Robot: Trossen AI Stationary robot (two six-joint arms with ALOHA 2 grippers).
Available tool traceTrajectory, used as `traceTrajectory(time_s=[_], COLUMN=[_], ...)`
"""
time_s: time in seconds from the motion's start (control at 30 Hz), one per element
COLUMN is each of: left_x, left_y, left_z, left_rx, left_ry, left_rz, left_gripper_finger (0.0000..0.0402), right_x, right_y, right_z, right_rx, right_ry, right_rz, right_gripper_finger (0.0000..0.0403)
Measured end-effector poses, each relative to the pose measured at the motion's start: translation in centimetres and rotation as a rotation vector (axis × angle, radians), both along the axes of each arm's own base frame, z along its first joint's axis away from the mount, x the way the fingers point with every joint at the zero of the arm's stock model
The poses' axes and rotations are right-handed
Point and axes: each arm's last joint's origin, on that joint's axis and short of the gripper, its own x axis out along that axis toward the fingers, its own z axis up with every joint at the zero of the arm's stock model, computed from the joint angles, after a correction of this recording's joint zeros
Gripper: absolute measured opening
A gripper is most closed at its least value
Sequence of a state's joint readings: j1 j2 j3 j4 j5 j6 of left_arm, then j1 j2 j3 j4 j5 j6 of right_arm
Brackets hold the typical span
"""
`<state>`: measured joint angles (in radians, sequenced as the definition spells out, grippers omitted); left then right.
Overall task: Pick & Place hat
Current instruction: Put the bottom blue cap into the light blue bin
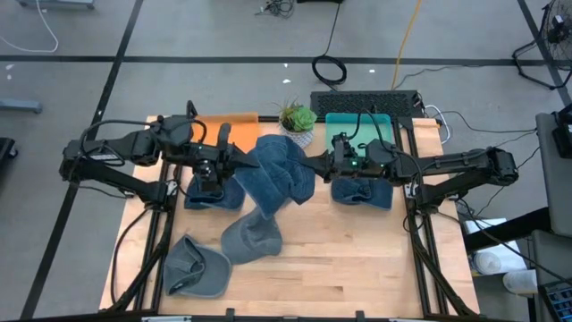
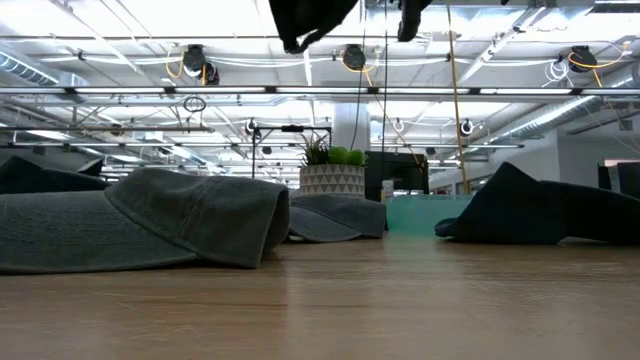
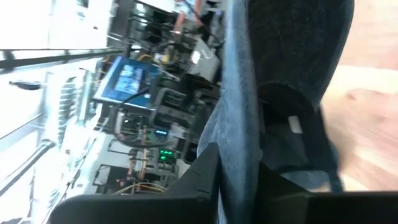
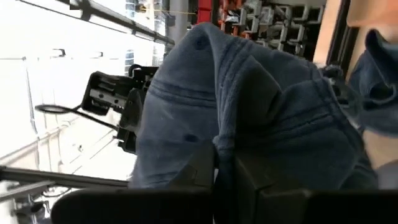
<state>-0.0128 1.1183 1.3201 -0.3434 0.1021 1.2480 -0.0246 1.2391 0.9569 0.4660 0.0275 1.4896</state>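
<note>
A blue denim hat (image 1: pixel 281 174) hangs in the air over the table's middle, between my two arms. My left gripper (image 1: pixel 239 163) is shut on its left side and my right gripper (image 1: pixel 315 166) on its right side. In the right wrist view the hat's crown (image 4: pixel 249 106) bulges just past my fingers, with the left arm behind it. In the low view only dark shapes (image 2: pixel 305 20) show at the top edge, well above the table. My left gripper pinches a thin edge of the blue hat's cloth (image 3: pixel 239 155) between its two fingers, coming level from the table's left side. The hat hangs clear of the table. One layer or several, I cannot tell. My right gripper pinches a raised fold of the hat's cloth (image 4: pixel 222 140) between its two fingers, coming about level from the table's right side. The crown stands out beyond the fingertips, and the hat is clear of the table.
A dark blue hat (image 1: pixel 210 192) lies under the left arm and another (image 1: pixel 362 192) under the right arm. A grey hat (image 1: pixel 253 237) and a grey-green cap (image 1: pixel 197 268) lie nearer the front. At the back stand an orange bin (image 1: pixel 234 123), a potted plant (image 1: pixel 298 119) and a teal bin (image 1: pixel 357 125).
</note>
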Motion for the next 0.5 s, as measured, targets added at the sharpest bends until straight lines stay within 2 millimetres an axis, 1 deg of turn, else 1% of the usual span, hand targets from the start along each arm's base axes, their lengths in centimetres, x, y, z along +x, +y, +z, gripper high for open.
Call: traceTrajectory(time_s=[0.1, 0.27, 0.37, 0.5], left_x=[0.0, 0.1, 0.0, -0.1], left_y=[0.0, -0.1, 0.0, 0.0], left_z=[0.3, 0.6, 0.5, 0.1], left_rx=[-0.044, -0.120, -0.186, -0.282], left_ry=[-0.026, -0.047, -0.032, 0.026], left_rz=[0.003, 0.011, 0.023, 0.048], left_gripper_finger=[0.0054, 0.0053, 0.0050, 0.0060], right_x=[-0.2, -0.6, -1.3, -2.4], right_y=[0.0, 0.0, 0.0, 0.4], right_z=[0.7, 2.4, 3.5, 4.5], right_rx=[-0.066, -0.181, -0.252, -0.350], right_ry=[-0.064, -0.237, -0.327, -0.366], right_rz=[-0.010, -0.043, -0.068, -0.093], right_gripper_finger=[0.0007, 0.0005, 0.0005, 0.0005])
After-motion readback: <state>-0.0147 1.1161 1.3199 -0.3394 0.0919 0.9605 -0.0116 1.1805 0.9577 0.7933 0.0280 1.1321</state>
